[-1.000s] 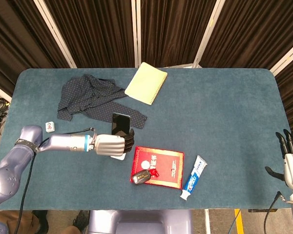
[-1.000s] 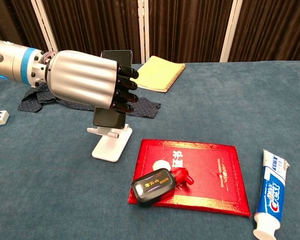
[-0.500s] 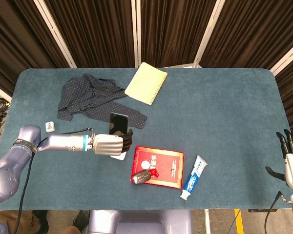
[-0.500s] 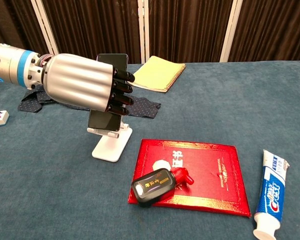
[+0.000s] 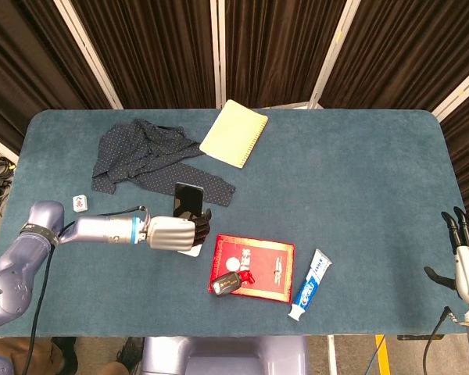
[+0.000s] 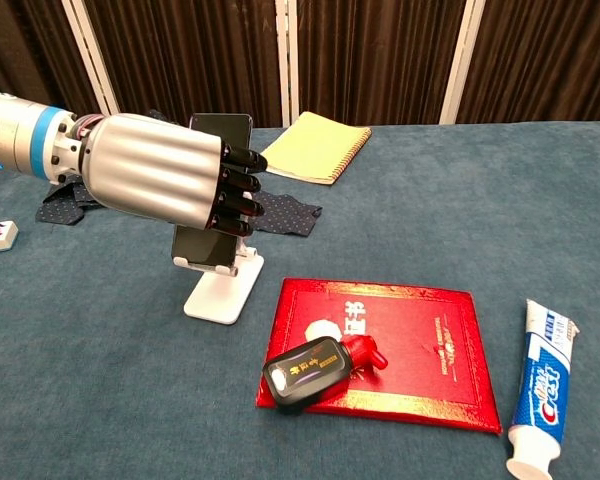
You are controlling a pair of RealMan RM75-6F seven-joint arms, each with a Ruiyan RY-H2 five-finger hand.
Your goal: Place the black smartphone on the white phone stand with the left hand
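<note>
The blue-and-white toothpaste tube (image 6: 540, 390) at lower right is showing readable Crest lettering. The silver left hand (image 6: 160, 180) is gripping the black smartphone (image 6: 217, 190) upright at centre-left, its lower edge now sitting on the white phone stand (image 6: 223, 288), lower than before. The right hand (image 5: 463, 254) is resting with fingers spread at the right edge.
</note>
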